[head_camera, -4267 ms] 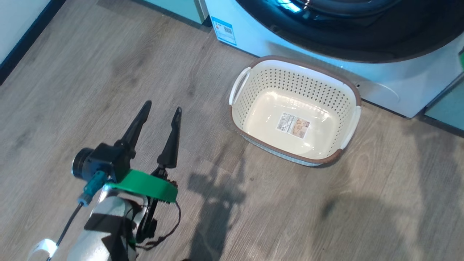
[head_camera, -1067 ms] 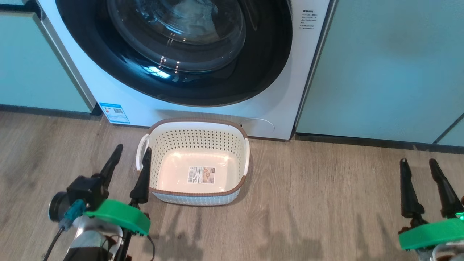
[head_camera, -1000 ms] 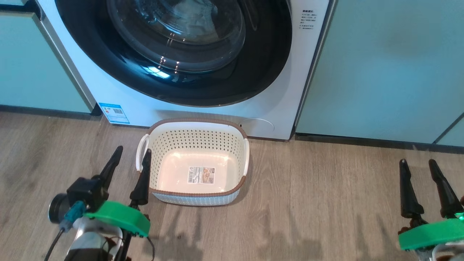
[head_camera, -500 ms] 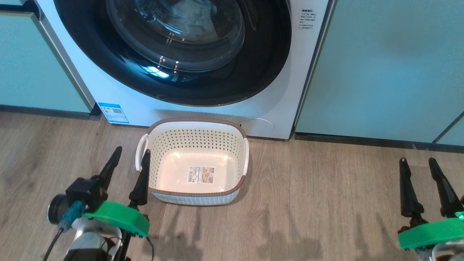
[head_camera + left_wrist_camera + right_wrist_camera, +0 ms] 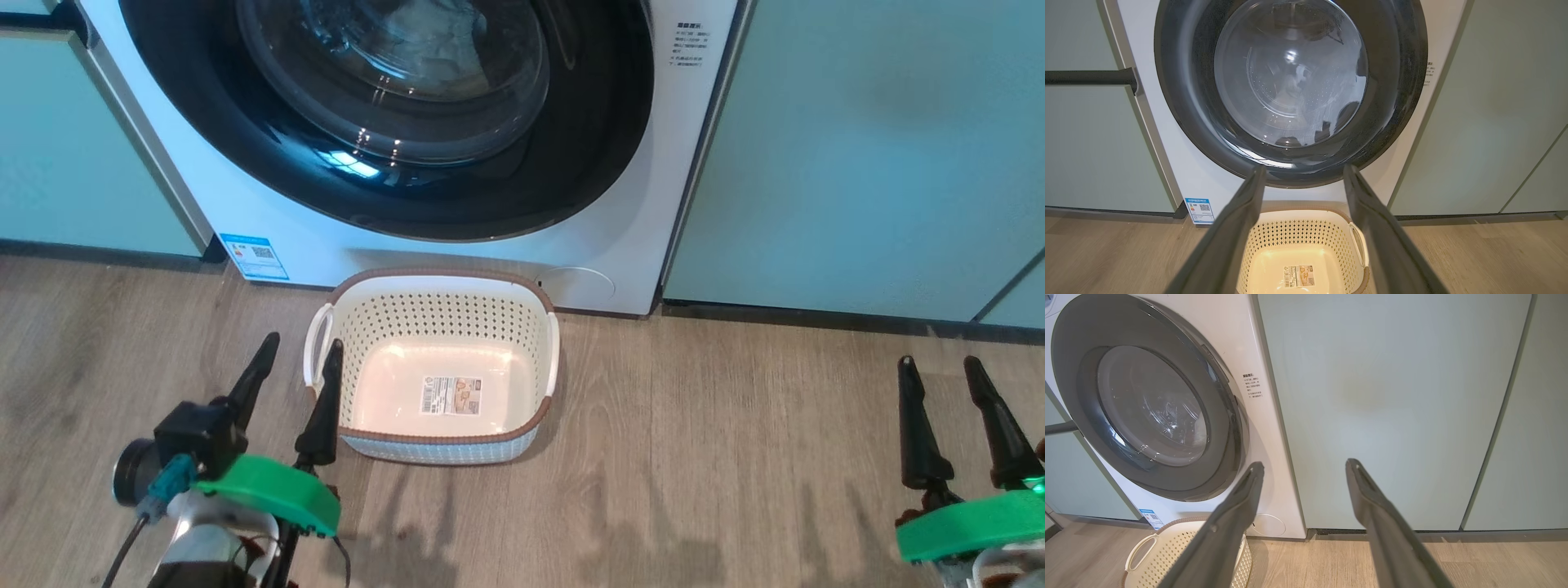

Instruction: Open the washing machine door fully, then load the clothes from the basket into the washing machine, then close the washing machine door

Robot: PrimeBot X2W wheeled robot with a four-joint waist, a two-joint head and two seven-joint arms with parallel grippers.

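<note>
Nearest, two pairs of dark fingers hang above the wooden floor [image 5: 694, 457]. The left fingers [image 5: 325, 404] are spread apart with nothing between them, and one tip sits just beside the basket's left handle [image 5: 313, 351]. The right fingers [image 5: 918, 429] are also spread and hold nothing. They are well apart from the basket, with bare floor between them and it.

There is one basket [image 5: 445, 435], cream with a brown rim, perforated sides and two white handles. It stands upright on the floor in front of the washing machine, its far rim close to the machine's base. Its bare bottom carries one paper label [image 5: 453, 394] with print too small to read. Open floor lies along its left, right and near sides.

Behind it is one white washing machine [image 5: 343, 245]. Its single round door [image 5: 245, 147] is closed flat against the front. A pale patch [image 5: 441, 61] shows behind the glass, and I cannot tell whether it is cloth or a reflection. A blue sticker [image 5: 253, 256] with a square code sits at the lower left corner. A block of small writing [image 5: 688, 49] at the upper right is unreadable. A round flap [image 5: 581, 283] is low on the right.

Pale green cabinets flank the machine: one on the left [image 5: 65, 163] and one on the right [image 5: 857, 163].
</note>
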